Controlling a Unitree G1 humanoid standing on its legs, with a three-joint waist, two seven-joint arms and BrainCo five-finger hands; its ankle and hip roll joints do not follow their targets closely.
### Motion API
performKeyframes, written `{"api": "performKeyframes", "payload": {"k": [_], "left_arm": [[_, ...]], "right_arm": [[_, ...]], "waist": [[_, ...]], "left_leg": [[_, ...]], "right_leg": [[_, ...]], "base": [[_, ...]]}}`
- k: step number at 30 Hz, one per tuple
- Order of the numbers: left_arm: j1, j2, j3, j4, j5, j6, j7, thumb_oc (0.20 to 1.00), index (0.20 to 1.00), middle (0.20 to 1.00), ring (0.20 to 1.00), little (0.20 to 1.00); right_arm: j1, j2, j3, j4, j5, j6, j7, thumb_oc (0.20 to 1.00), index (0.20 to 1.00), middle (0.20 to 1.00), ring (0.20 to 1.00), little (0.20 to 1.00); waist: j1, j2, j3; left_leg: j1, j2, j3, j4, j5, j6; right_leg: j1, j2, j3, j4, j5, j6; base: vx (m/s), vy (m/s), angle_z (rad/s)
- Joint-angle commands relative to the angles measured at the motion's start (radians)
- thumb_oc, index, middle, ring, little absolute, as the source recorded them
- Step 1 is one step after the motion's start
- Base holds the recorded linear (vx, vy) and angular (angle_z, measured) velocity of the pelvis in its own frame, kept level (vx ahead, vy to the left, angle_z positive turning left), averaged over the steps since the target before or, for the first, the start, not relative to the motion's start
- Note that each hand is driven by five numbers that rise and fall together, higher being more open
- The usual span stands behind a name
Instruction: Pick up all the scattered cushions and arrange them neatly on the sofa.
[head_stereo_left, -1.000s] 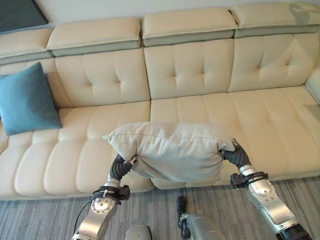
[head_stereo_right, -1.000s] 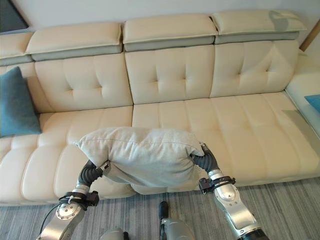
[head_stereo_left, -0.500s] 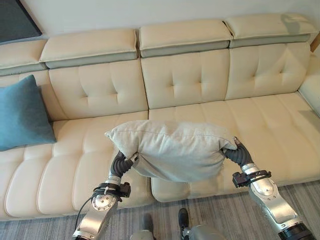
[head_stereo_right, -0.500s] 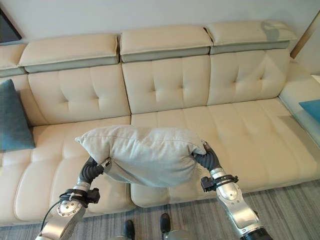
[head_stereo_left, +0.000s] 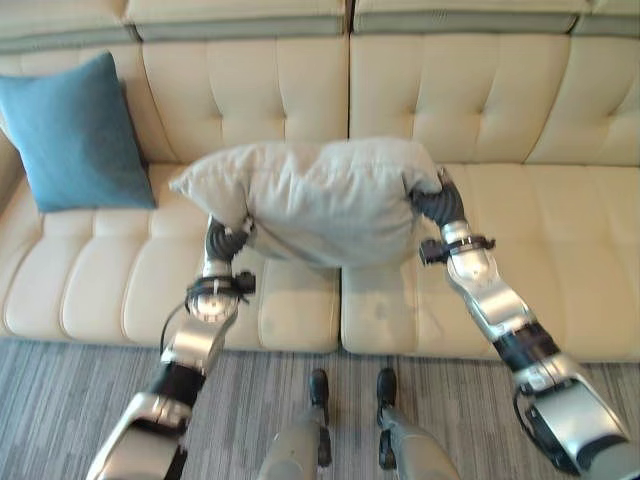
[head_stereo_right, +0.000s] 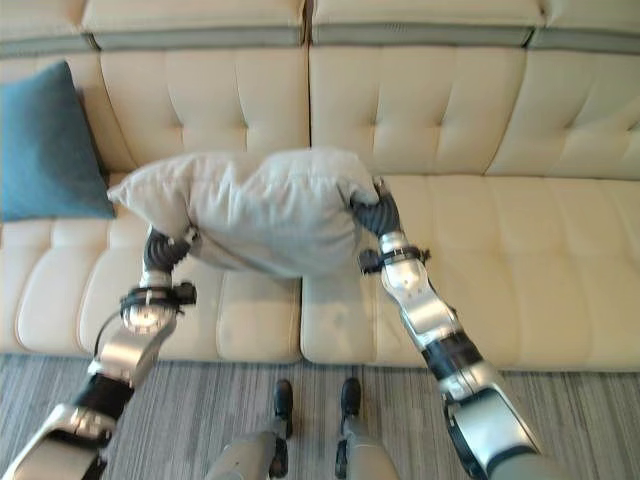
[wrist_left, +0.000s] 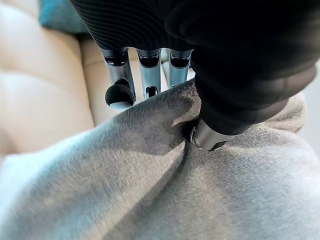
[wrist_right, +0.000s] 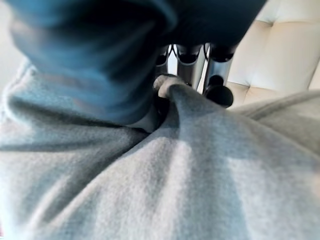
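Note:
A large grey cushion (head_stereo_left: 320, 200) hangs between my two hands over the seat of the cream sofa (head_stereo_left: 560, 250), close to the backrest. My left hand (head_stereo_left: 224, 241) grips its left end and my right hand (head_stereo_left: 437, 205) its right end. In the left wrist view my thumb (wrist_left: 206, 136) digs into the grey cloth (wrist_left: 175, 190) opposite the fingers (wrist_left: 146, 75). In the right wrist view a fold of the cushion (wrist_right: 175, 180) is pinched between thumb and fingers (wrist_right: 216, 80). A teal cushion (head_stereo_left: 75, 130) leans upright against the backrest at the sofa's left end.
The sofa's tufted backrest (head_stereo_left: 450, 90) rises just behind the held cushion. Bare seat stretches to the right of my right arm. A grey striped carpet (head_stereo_left: 60, 400) runs along the sofa's front edge.
The camera has dipped and moved closer to the sofa. Both arms have stretched forward, carrying the grey cushion from the seat's front edge to above the seat near the backrest.

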Motion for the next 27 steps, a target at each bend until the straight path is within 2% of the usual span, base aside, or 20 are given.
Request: {"api": "performKeyframes", "payload": {"k": [1, 3, 6, 7, 8, 13, 15, 19, 21, 23, 25, 27], "left_arm": [[-0.273, 0.000, -0.139, -0.012, 0.011, -0.146, 0.022, 0.200, 0.200, 0.200, 0.200, 0.200], [-0.389, 0.012, -0.183, 0.099, -0.007, -0.140, 0.030, 0.200, 0.200, 0.200, 0.200, 0.200], [-0.489, 0.018, -0.219, 0.193, -0.021, -0.131, 0.023, 0.200, 0.200, 0.200, 0.200, 0.200], [-0.493, 0.017, -0.220, 0.196, -0.022, -0.132, 0.023, 0.423, 0.423, 0.423, 0.423, 0.423], [-0.552, 0.030, -0.241, 0.239, 0.005, -0.118, 0.029, 1.000, 1.000, 1.000, 1.000, 1.000], [-0.643, 0.055, -0.253, 0.280, 0.033, -0.114, 0.052, 1.000, 1.000, 1.000, 1.000, 1.000], [-0.703, 0.090, -0.260, 0.295, 0.017, -0.124, 0.060, 1.000, 1.000, 1.000, 1.000, 1.000], [-0.724, 0.127, -0.250, 0.318, -0.038, -0.133, 0.051, 1.000, 1.000, 1.000, 1.000, 1.000], [-0.728, 0.173, -0.247, 0.335, -0.050, -0.135, 0.047, 1.000, 1.000, 1.000, 1.000, 1.000], [-0.685, 0.245, -0.230, 0.318, -0.046, -0.139, 0.041, 1.000, 1.000, 1.000, 1.000, 1.000], [-0.656, 0.261, -0.218, 0.304, -0.041, -0.138, 0.041, 1.000, 1.000, 1.000, 1.000, 1.000], [-0.517, 0.301, -0.134, 0.210, -0.026, -0.140, 0.038, 1.000, 1.000, 1.000, 1.000, 1.000]], "right_arm": [[-0.231, 0.043, 0.085, 0.019, 0.027, -0.113, -0.034, 0.200, 0.200, 0.200, 0.200, 0.200], [-0.349, 0.031, 0.123, 0.152, 0.047, -0.100, -0.051, 0.200, 0.200, 0.200, 0.200, 0.200], [-0.426, 0.019, 0.133, 0.256, 0.085, -0.096, -0.057, 0.200, 0.200, 0.200, 0.200, 0.200], [-0.429, 0.018, 0.133, 0.258, 0.086, -0.097, -0.056, 0.200, 0.200, 0.200, 0.200, 0.200], [-0.471, -0.004, 0.132, 0.303, 0.101, -0.097, -0.069, 1.000, 1.000, 1.000, 1.000, 1.000], [-0.543, -0.077, 0.123, 0.342, 0.116, -0.107, -0.094, 1.000, 1.000, 1.000, 1.000, 1.000], [-0.611, -0.165, 0.134, 0.375, 0.127, -0.110, -0.115, 1.000, 1.000, 1.000, 1.000, 1.000], [-0.649, -0.225, 0.165, 0.409, 0.148, -0.105, -0.117, 1.000, 1.000, 1.000, 1.000, 1.000], [-0.663, -0.261, 0.179, 0.428, 0.161, -0.101, -0.116, 1.000, 1.000, 1.000, 1.000, 1.000], [-0.624, -0.293, 0.163, 0.409, 0.178, -0.104, -0.115, 1.000, 1.000, 1.000, 1.000, 1.000], [-0.598, -0.299, 0.147, 0.391, 0.180, -0.106, -0.116, 1.000, 1.000, 1.000, 1.000, 1.000], [-0.455, -0.323, 0.046, 0.266, 0.185, -0.122, -0.114, 1.000, 1.000, 1.000, 1.000, 1.000]], "waist": [[0.017, -0.047, -0.001], [0.025, -0.040, 0.014], [0.029, -0.034, 0.024], [0.029, -0.034, 0.024], [0.029, -0.027, 0.027], [0.031, -0.015, 0.028], [0.036, -0.011, 0.024], [0.041, -0.009, 0.022], [0.045, -0.011, 0.022], [0.040, -0.017, 0.017], [0.038, -0.018, 0.015], [0.027, -0.025, 0.008]], "left_leg": [[-0.030, 0.014, -0.009, 0.123, -0.135, -0.046], [-0.058, 0.011, -0.024, 0.116, -0.122, -0.048], [-0.091, 0.005, -0.042, 0.104, -0.108, -0.048], [-0.093, 0.005, -0.042, 0.103, -0.108, -0.048], [-0.114, -0.001, -0.062, 0.093, -0.098, -0.048], [-0.141, -0.010, -0.092, 0.051, -0.070, -0.052], [-0.150, -0.013, -0.107, 0.017, -0.048, -0.060], [-0.145, -0.015, -0.116, -0.003, -0.036, -0.065], [-0.135, -0.014, -0.117, -0.007, -0.035, -0.066], [-0.117, -0.011, -0.115, -0.009, -0.037, -0.066], [-0.106, -0.010, -0.113, -0.011, -0.039, -0.066], [-0.078, -0.006, -0.106, -0.013, -0.048, -0.065]], "right_leg": [[0.016, -0.087, 0.042, 0.091, -0.113, 0.110], [-0.011, -0.086, 0.044, 0.085, -0.103, 0.116], [-0.046, -0.086, 0.048, 0.080, -0.097, 0.121], [-0.048, -0.086, 0.047, 0.081, -0.097, 0.121], [-0.069, -0.085, 0.052, 0.078, -0.095, 0.124], [-0.105, -0.081, 0.049, 0.078, -0.097, 0.128], [-0.120, -0.078, 0.038, 0.075, -0.099, 0.130], [-0.117, -0.076, 0.026, 0.071, -0.105, 0.129], [-0.106, -0.074, 0.020, 0.069, -0.108, 0.129], [-0.088, -0.073, 0.019, 0.064, -0.109, 0.129], [-0.077, -0.073, 0.020, 0.059, -0.109, 0.130], [-0.050, -0.075, 0.018, 0.052, -0.109, 0.131]], "base": [[0.01, -0.032, 0.16], [0.03, -0.050, 0.06], [0.01, -0.032, 0.04], [0.02, -0.041, 0.13], [0.01, -0.020, 0.13], [0.03, -0.033, 0.08], [0.03, -0.059, 0.09], [0.02, -0.041, 0.19], [0.03, -0.030, 0.08], [0.03, 0.003, 0.07], [0.02, 0.016, 0.07], [0.05, 0.026, 0.03]]}}
